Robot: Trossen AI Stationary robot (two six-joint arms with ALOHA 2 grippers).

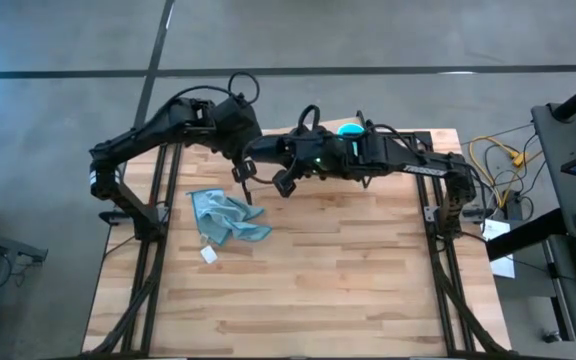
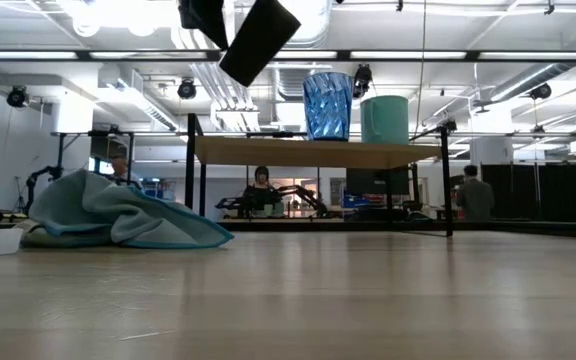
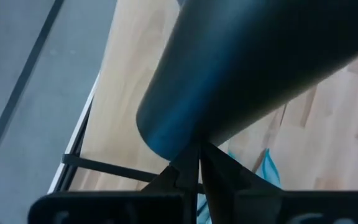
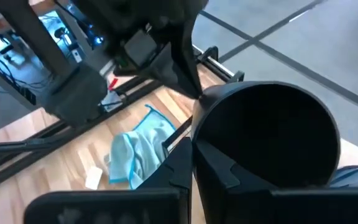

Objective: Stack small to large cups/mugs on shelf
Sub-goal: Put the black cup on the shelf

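The black cup (image 4: pixel 266 146) is gripped, seemingly by both the left gripper (image 4: pixel 188 81) and right gripper (image 4: pixel 191 158) at once, tilted in the air above the shelf (image 2: pixel 318 153), on which the blue glass cup (image 2: pixel 327 105) and teal mug (image 2: pixel 384 119) are stood side by side.

Three cups are showing: one translucent blue glass cup (image 2: pixel 327 105) and one teal mug (image 2: pixel 384 119) are standing side by side on the one shelf (image 2: pixel 318 152), and one black cup (image 4: pixel 266 149) is hanging above it. One light blue cloth (image 1: pixel 226 217) is lying on the desk (image 1: pixel 348 280).
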